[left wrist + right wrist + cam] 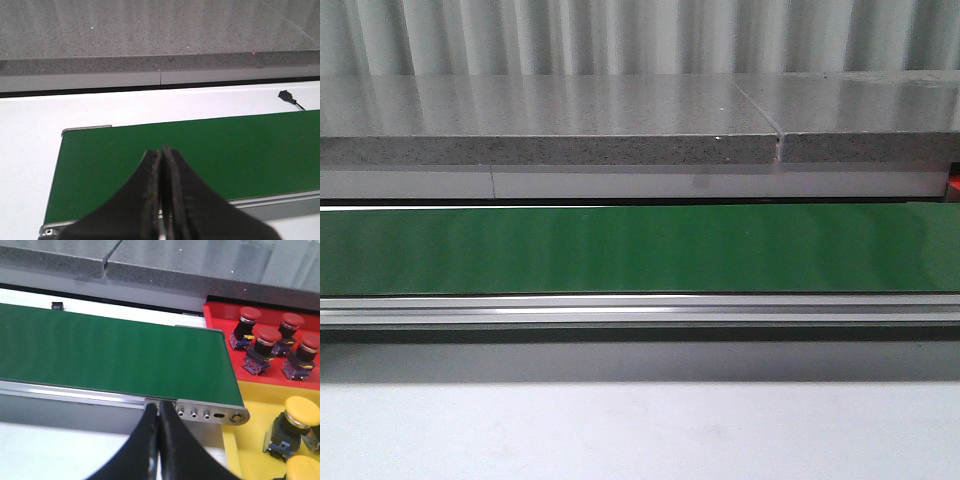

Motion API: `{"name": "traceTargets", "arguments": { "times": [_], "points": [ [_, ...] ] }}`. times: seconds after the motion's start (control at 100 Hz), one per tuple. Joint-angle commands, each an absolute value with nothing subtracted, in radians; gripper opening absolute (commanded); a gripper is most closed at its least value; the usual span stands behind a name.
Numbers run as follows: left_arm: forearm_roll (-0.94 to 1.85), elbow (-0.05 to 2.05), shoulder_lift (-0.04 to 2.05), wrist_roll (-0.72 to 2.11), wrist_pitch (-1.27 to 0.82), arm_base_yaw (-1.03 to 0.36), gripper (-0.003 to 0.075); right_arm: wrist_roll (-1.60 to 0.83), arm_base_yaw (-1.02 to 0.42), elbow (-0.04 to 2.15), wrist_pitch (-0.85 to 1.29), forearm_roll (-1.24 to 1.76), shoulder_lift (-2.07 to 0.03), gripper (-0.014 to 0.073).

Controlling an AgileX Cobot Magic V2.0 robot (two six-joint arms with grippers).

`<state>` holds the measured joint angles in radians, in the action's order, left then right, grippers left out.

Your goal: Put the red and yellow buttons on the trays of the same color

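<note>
Four red buttons already sit in the red tray, upright or slightly tilted and bunched close together, and beside it the yellow tray holds at least two yellow buttons, one cut off at the picture's edge; both trays lie just past the end of the green conveyor belt on the robot's right. No button shows on the belt in any view, so the step in hand looks like waiting between sortings. The left gripper hangs over the belt's other end with its fingers pressed together, holding nothing, and the right gripper hovers likewise closed and empty near the belt's metal end cap. The next move probably calls for a button to arrive, then parting the fingers to take it by its collar
</note>
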<state>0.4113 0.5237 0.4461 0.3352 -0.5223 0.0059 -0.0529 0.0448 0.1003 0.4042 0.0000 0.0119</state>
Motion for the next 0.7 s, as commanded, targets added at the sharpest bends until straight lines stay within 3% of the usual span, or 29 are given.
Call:
{"name": "traceTargets", "arguments": {
  "times": [0.0,0.69],
  "points": [
    [0.433,0.55,0.452,0.335,-0.449,-0.002,-0.002,-0.058,0.04,0.123,0.297,-0.011,0.025,-0.0071],
    [0.433,0.55,0.452,0.335,-0.449,-0.002,-0.002,-0.039,-0.015,-0.022,0.013,-0.011,0.025,-0.0071]
  ]
}}
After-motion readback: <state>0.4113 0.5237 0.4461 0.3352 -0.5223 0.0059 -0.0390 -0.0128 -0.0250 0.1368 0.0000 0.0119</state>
